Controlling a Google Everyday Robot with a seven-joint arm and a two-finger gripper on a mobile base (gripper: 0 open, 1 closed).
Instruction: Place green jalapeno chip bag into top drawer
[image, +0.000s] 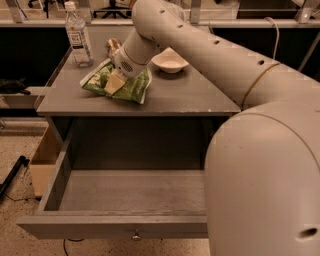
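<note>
Green jalapeno chip bag lies on the table under the claw (its grip cannot be told); top drawer stands open.

Grey wooden table, speckled pale floor, dark panelling behind, cardboard box at left.

No legible txt anywhere. Clear plastic bottle w/ white cap, upper left of frame: pale label w/ dark print, too small to read. Crinkly green chip bag, left of centre near top: pale lettering, can't be made out. Cream-coloured gripper rests on that bag.
</note>
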